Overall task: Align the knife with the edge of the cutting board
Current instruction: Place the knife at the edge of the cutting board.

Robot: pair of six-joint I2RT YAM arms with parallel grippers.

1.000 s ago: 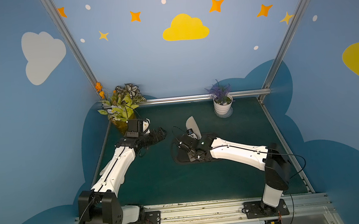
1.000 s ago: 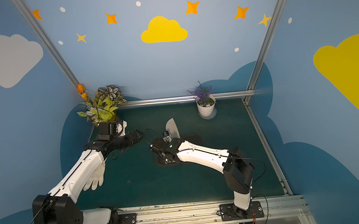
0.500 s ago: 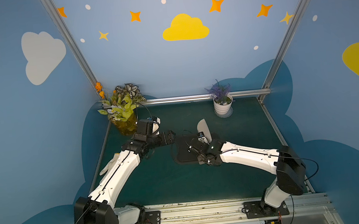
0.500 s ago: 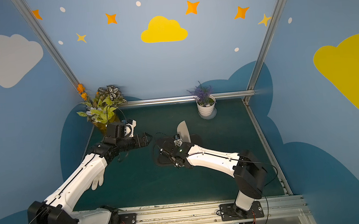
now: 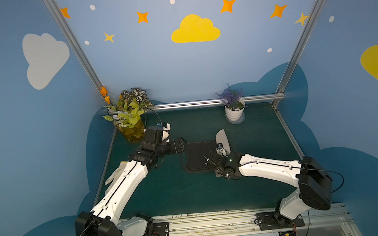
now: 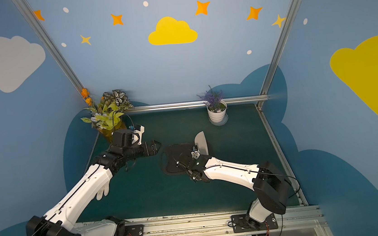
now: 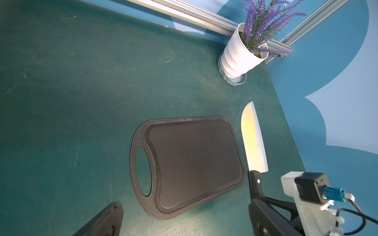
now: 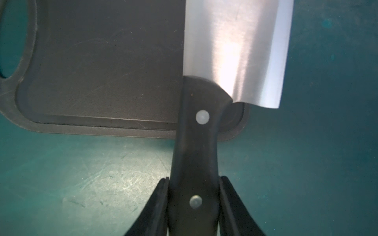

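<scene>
Now: right gripper (image 8: pixel 194 185) clamped tight on black handle of broad silver-bladed cleaver knife (image 7: pixel 254 141). Knife sits centre-right in left wrist frame, just beside slotless short end of flat black grooved-rim cutting board (image 7: pixel 194 161). Long axis nearly parallel to that edge, tip toward frame top. Blade touching dark green mat (image 7: pixel 81 81): cannot tell. Left gripper (image 5: pixel 181 145) spread wide, empty, near slot end. Judgement: right arm nearer; small twist, then lower.
</scene>
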